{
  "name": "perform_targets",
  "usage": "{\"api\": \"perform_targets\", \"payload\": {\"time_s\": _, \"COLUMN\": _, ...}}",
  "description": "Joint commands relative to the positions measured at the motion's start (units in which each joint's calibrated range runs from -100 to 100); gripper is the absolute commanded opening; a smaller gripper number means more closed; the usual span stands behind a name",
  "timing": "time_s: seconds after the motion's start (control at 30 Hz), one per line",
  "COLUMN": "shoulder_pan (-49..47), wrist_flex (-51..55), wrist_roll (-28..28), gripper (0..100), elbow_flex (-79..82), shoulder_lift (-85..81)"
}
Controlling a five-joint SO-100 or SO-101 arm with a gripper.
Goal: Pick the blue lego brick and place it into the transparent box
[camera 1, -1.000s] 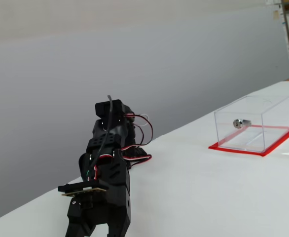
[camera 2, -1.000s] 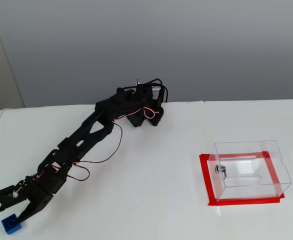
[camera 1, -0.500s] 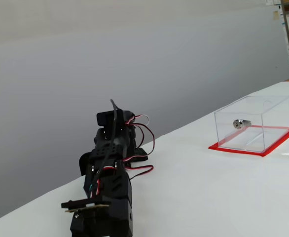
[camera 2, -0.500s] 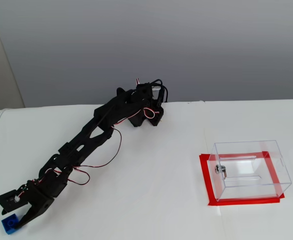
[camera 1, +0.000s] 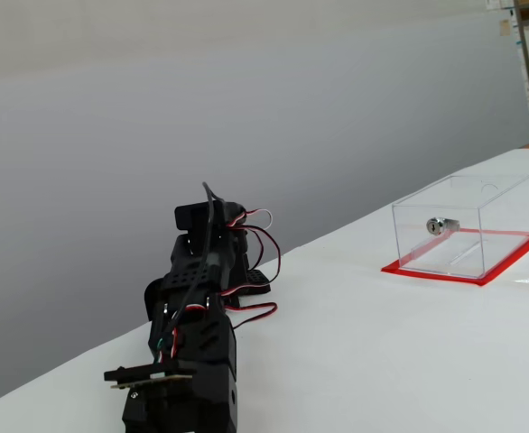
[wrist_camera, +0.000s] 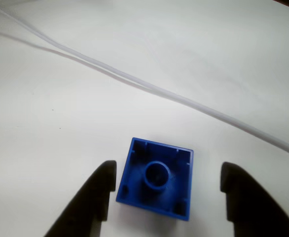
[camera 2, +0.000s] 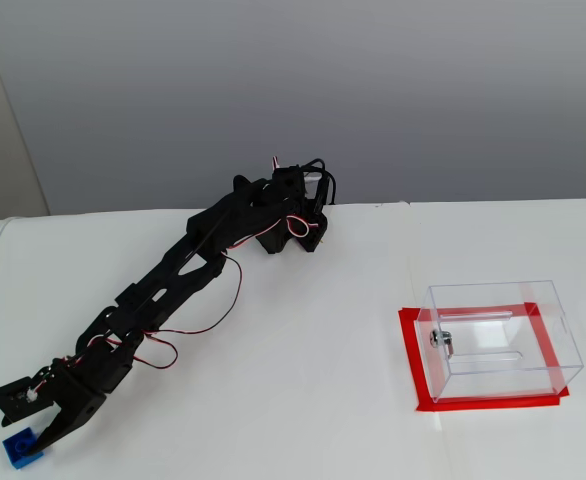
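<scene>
Wrist view: fingers (wrist_camera: 166, 195) standing apart, straddling the brick (wrist_camera: 156, 178), not clamping yet.

Brick is lying on the worktop (wrist_camera: 144, 54) w/ hollow underside up, sitting between the tips, closer to the view's left one; roughly square, so no long axis to align. Box (camera 2: 500, 340) is resting well apart, at far right in a fixed view. Next, prob. closing then lifting.

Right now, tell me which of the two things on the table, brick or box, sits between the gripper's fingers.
The blue lego brick, lying hollow side up between the open gripper fingers. The transparent box stands far across the table on its red base.
</scene>
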Motion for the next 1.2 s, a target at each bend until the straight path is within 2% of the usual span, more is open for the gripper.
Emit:
{"api": "perform_targets", "payload": {"time_s": 0.0, "shoulder_pan": 0.1, "wrist_flex": -0.9, "wrist_roll": -0.1, "gripper": 23, "elbow_flex": -2.3, "shoulder_lift": -1.4}}
{"api": "perform_targets", "payload": {"time_s": 1.17, "shoulder_pan": -0.1, "wrist_flex": -1.5, "wrist_roll": -0.2, "gripper": 23, "elbow_flex": 1.1, "shoulder_lift": -1.7}}
